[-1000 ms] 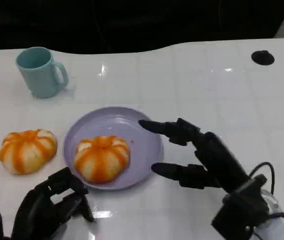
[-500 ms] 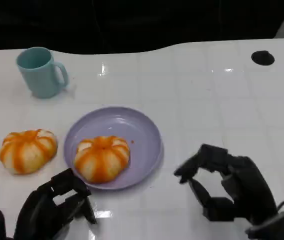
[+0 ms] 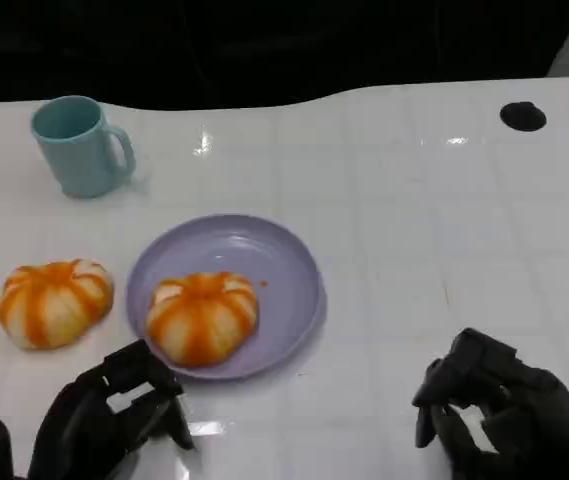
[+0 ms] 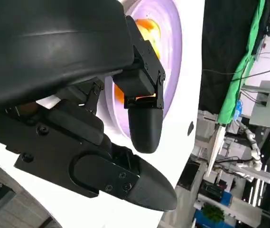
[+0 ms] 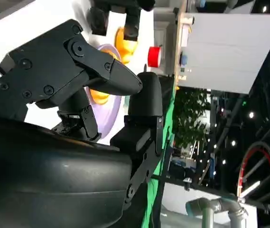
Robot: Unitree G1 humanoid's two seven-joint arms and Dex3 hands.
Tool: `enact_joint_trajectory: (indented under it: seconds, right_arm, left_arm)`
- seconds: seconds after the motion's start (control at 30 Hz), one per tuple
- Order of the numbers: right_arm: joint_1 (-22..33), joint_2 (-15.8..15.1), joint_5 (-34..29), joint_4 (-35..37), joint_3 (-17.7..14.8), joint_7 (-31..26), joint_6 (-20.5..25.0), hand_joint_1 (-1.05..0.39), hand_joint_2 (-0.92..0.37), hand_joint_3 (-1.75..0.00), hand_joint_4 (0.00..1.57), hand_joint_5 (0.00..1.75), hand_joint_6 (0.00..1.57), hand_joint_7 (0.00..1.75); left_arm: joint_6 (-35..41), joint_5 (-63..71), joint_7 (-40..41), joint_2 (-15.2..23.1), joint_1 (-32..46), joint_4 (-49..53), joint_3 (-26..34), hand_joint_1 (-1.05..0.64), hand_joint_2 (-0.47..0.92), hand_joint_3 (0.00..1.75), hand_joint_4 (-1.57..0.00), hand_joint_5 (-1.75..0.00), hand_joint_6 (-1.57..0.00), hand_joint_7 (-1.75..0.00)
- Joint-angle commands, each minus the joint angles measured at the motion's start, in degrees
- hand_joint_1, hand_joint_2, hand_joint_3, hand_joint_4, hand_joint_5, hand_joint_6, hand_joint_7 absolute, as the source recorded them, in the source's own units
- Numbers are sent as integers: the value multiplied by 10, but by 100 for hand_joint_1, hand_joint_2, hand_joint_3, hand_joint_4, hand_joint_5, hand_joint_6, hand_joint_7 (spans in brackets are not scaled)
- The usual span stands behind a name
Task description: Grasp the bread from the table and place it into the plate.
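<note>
Left hand (image 4: 125, 142) curled, holding nothing, above the white tabletop (image 4: 191, 71). Beyond its fingers (image 4: 144, 123): purple plate (image 4: 172, 52) carrying orange bread (image 4: 150, 29).

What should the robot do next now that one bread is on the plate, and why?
Probably reach the left hand toward the bread on the table. One bread already sits in the purple plate, while the other lies on the table beside the plate's left edge, nearer the left hand. The right hand sits low at the near edge, holding nothing.
</note>
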Motion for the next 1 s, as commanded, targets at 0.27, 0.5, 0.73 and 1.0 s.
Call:
enact_joint_trajectory:
  seconds: [0.27, 0.5, 0.73, 1.0]
  right_arm:
    - [5, 22, 0, 1, -27, 6, 4, -28, -46, -124, 78, 175, 63, 167]
    - [-6, 30, 8, 16, -38, 21, 1, -28, -46, -123, 76, 175, 62, 163]
    - [-15, 38, -2, 33, -50, 25, -9, -30, -47, -120, 76, 175, 64, 160]
    - [-15, 45, -6, 40, -54, 24, -13, -30, -46, -119, 76, 175, 66, 159]
  left_arm:
    - [4, -1, -3, 12, 11, -4, 5, -102, 78, 0, -76, -167, -88, -118]
    - [-1, 1, -3, 13, 9, 2, 5, -104, 78, 0, -77, -167, -90, -117]
    - [-5, -2, -10, 13, 6, 10, 8, -102, 78, 0, -76, -168, -90, -116]
    - [-6, -5, -16, 16, 12, 7, 11, -103, 79, 0, -76, -168, -90, -116]
